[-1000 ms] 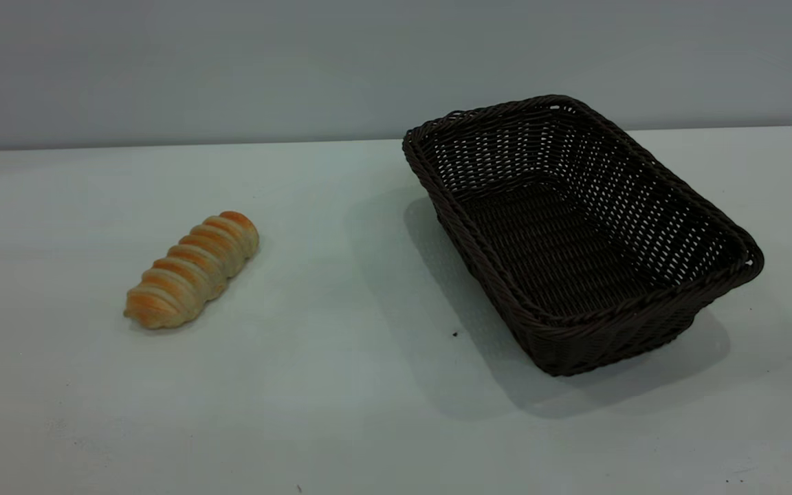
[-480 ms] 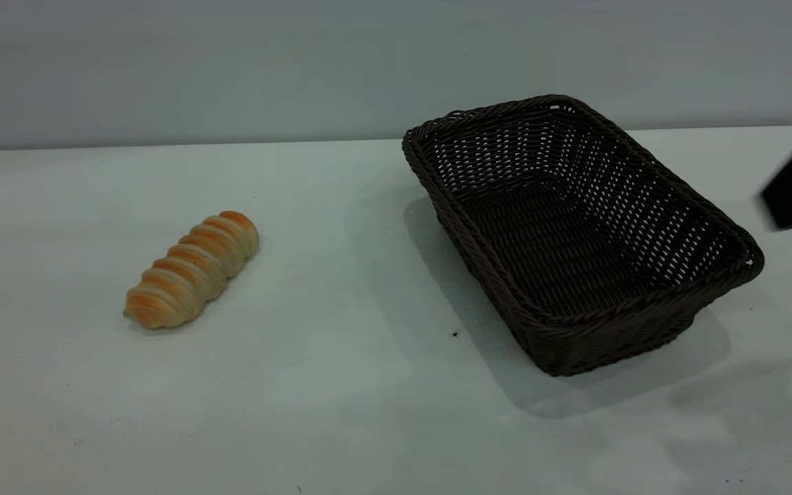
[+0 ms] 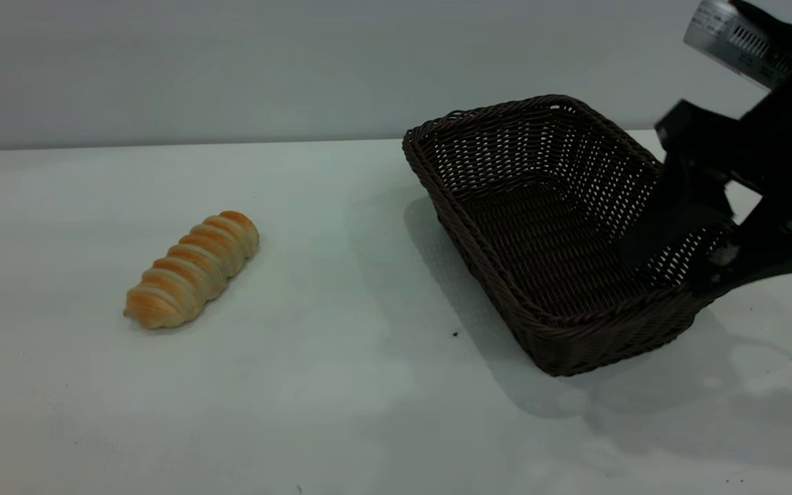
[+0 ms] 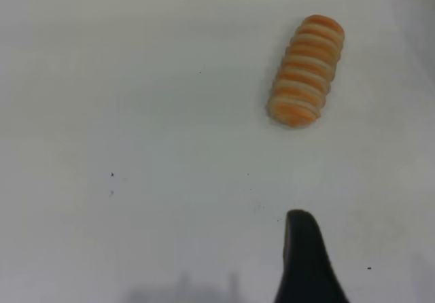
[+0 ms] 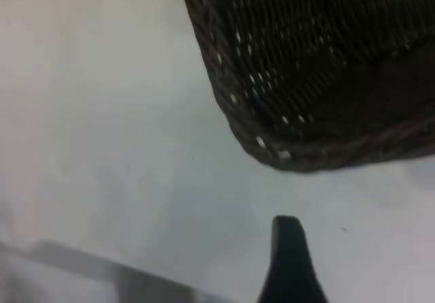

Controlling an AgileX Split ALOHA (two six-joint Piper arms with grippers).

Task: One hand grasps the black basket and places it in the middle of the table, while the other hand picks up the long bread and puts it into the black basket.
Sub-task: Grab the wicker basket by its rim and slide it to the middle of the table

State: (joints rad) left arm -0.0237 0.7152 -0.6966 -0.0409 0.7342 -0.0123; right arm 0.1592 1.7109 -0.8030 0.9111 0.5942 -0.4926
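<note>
The black basket (image 3: pixel 575 227) stands on the table (image 3: pixel 341 385) at the right, empty, with its long side running diagonally. My right gripper (image 3: pixel 664 271) is open over the basket's right end, with both fingers still above the rim. The right wrist view shows a basket corner (image 5: pixel 306 79) and one of the gripper's fingers (image 5: pixel 289 255). The long bread (image 3: pixel 193 269) lies on the table at the left, and it also shows in the left wrist view (image 4: pixel 306 70). My left gripper (image 4: pixel 340 262) hovers open above bare table, short of the bread, with one of its fingers (image 4: pixel 302 255) showing.
A plain grey wall runs behind the table's far edge. A few tiny dark specks (image 3: pixel 455 334) dot the tabletop. White table lies between the bread and the basket.
My right arm has come in from the right edge and now reaches over the basket's right end. The basket and the bread have not moved.
</note>
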